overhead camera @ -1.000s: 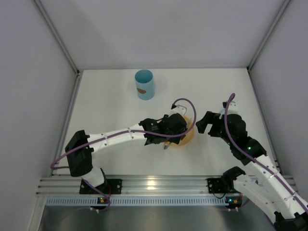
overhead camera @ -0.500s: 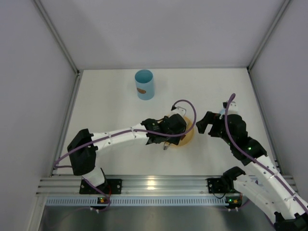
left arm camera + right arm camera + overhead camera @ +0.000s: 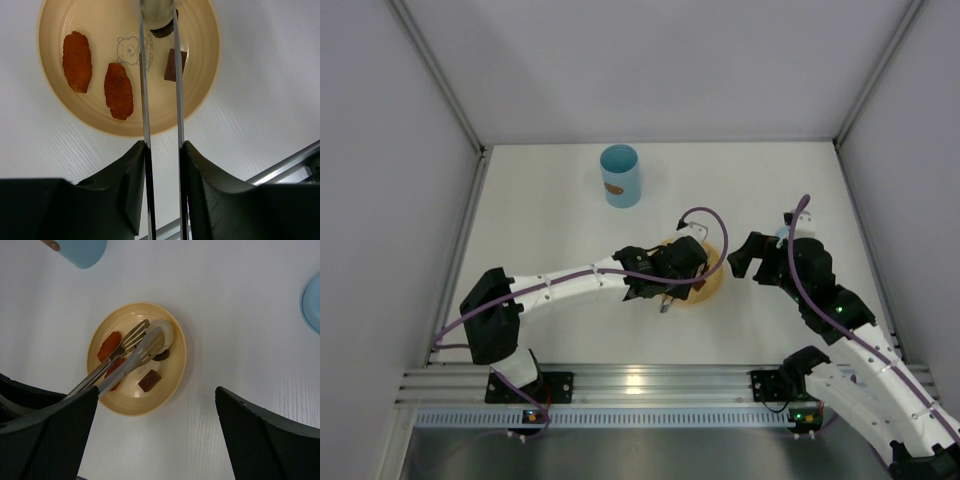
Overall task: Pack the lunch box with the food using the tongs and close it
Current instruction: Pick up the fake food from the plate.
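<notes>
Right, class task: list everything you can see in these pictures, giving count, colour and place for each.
plate: one, yellow-orange, mid-table
oval pieces: two, reddish-brown, side by side on the plate
square chunk: one, dark brown, on the plate
round piece: one, cream and brown, on the plate at the tong tips
tongs: one, silvery, reaching over the plate
lunch box: one, light blue, upright, towards the table's back
disc: one, light blue, only an edge shows
table: one, white
left gripper: black, shut on the tongs
right gripper: black, open, beside the plate
</notes>
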Controlling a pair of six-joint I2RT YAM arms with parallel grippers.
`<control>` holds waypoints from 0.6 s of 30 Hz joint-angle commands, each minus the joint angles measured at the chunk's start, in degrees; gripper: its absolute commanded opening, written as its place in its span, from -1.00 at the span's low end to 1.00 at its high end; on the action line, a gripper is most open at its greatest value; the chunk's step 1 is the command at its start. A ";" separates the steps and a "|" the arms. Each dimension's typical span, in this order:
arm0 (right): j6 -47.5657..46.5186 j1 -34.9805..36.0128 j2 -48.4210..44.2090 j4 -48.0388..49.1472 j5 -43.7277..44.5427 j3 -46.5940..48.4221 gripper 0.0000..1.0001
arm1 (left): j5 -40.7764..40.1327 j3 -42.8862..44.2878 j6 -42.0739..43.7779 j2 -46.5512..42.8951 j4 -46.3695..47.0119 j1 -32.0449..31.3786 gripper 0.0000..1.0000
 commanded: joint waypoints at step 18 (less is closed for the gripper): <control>-0.86 0.96 0.03 -1.68 1.08 1.97 0.96 | -4.85 3.39 0.17 -9.83 -3.63 0.22 -0.58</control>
